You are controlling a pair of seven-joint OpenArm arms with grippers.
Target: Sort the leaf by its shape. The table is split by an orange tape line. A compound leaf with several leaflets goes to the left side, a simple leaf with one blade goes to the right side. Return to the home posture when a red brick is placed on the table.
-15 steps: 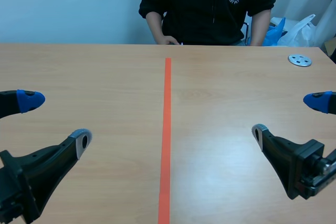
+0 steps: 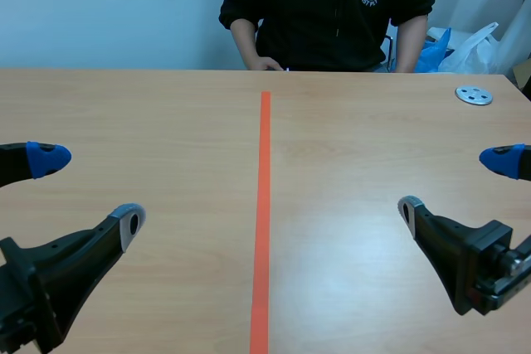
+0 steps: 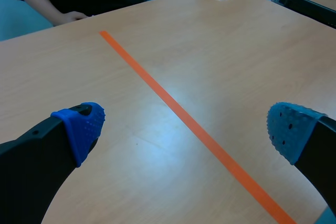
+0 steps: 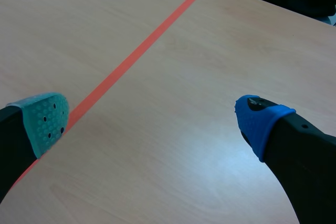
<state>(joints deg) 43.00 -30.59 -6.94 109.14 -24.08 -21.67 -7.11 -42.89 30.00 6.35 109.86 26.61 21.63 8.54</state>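
I am seeing nothing changing: my left hand [image 2: 89, 190] and right hand [image 2: 455, 183] are moving nowhere over the desk [image 2: 166, 122].

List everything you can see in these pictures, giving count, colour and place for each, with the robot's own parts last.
Table: one, light wood, fills most of the view.
Tape line: one, orange, down the table's middle, running away from the robot.
Disc: one, silver metal, far right part of the table.
Bags: two, white and blue, behind the table's far right edge.
Person: one, black top, across the table.
Left hand: one, black, open, over the left side.
Right hand: one, black, open, over the right side.
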